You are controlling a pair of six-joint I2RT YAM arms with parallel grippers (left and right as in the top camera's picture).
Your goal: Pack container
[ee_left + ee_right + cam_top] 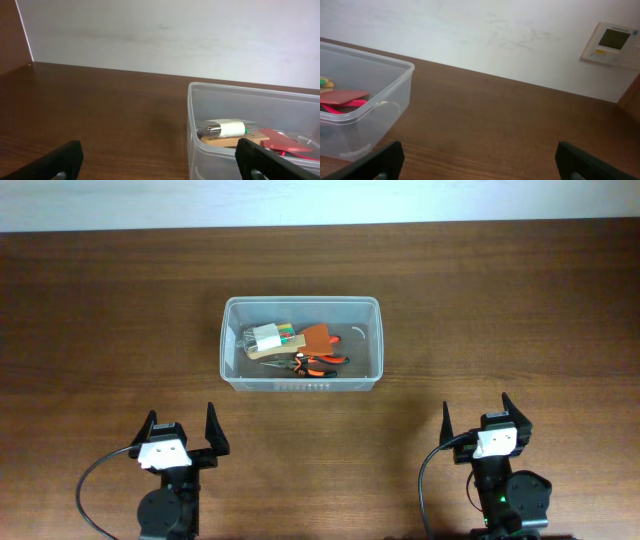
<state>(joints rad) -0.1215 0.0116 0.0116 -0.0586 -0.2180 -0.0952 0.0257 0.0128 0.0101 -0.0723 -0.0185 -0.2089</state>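
Note:
The clear plastic container (372, 315) stands mid-table. Inside lie a small clear box of coloured pieces (268, 338), a brown piece (318, 337) and orange-handled pliers (315, 364). The container also shows at the right of the left wrist view (215, 150) and at the left of the right wrist view (385, 95). My left gripper (180, 428) is open and empty near the front edge, left of the container. My right gripper (476, 418) is open and empty, at the front right.
The dark wooden table (500, 300) runs to a white wall at the back. A wall-mounted thermostat panel (611, 41) shows in the right wrist view.

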